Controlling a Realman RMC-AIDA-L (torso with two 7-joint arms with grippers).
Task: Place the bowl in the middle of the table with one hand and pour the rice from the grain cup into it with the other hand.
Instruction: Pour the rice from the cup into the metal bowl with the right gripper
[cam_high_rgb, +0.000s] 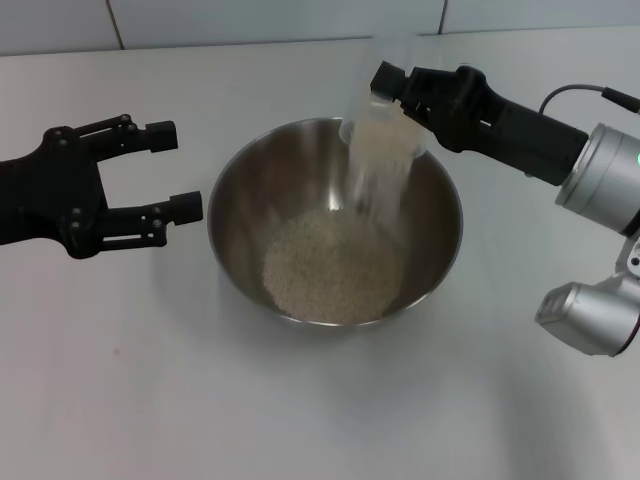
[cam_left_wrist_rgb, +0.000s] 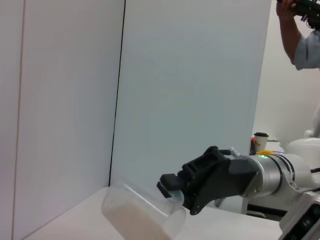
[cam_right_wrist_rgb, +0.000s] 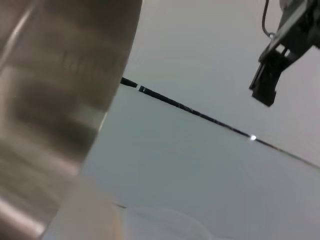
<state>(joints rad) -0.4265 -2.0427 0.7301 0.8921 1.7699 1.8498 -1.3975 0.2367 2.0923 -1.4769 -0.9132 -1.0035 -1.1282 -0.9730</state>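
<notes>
Overhead head view, two wrist close-ups

- White wall panels (cam_left_wrist_rgb: 190, 90) across most of the left wrist frame, split by a dark vertical seam (cam_left_wrist_rgb: 118, 90) left of centre and a fainter one near the left edge.
- Person's arm in a light blue sleeve (cam_left_wrist_rgb: 306, 47) at the upper right corner, holding something dark at the very top edge.
- Paper coffee cup with a dark lid (cam_left_wrist_rgb: 260, 141) at the right, below mid-height, standing upright.
- Pale tiled wall (cam_high_rgb: 270, 20) along the top of the head frame, with thin grout lines.
- Dark diagonal seam (cam_right_wrist_rgb: 200, 115) across the right wrist frame.
</notes>
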